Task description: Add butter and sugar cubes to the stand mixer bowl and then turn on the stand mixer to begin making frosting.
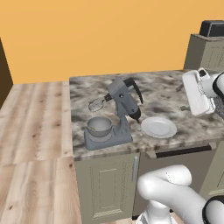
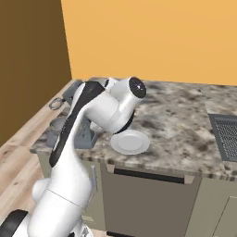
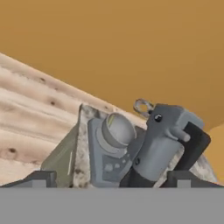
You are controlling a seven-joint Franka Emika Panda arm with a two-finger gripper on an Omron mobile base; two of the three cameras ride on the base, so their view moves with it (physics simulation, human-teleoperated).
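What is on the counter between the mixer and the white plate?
Nothing. In the left base view, the stand mixer and the white plate sit side by side with only bare marble counter between them.

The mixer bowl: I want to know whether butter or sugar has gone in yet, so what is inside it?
The bowl looks mostly bare grey inside, with a small yellowish speck I can't identify. Its near inner wall is hidden by the rim.
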